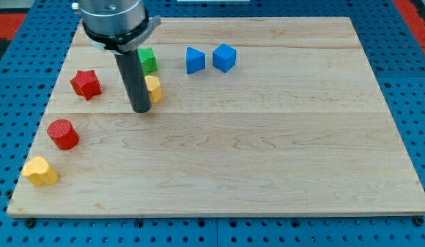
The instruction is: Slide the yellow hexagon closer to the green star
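1. Seven blocks sit on the wooden desk [267, 158]; my tip [141, 110] rests against the left side of the yellow hexagon [154, 89].
2. The yellow hexagon lies just below the green star [148, 60], nearly touching it, so the task looks almost done.
3. The end effector is a plain rod: nothing opens or closes, and it grips nothing.
4. The red star [86, 84], red cylinder [62, 134], two blue blocks [209, 59] and a second yellow block [40, 171] stand well apart.

On the board [281, 151], all placed from the yellow hexagon [155, 89]: my tip [141, 110] is just beside it at the view's lower left; the green star [149, 60] just above; the blue block [195, 60] and blue cube [225, 57] upper right; the red star [86, 84] left; the red cylinder [62, 134] and yellow block [40, 171] well apart, lower left
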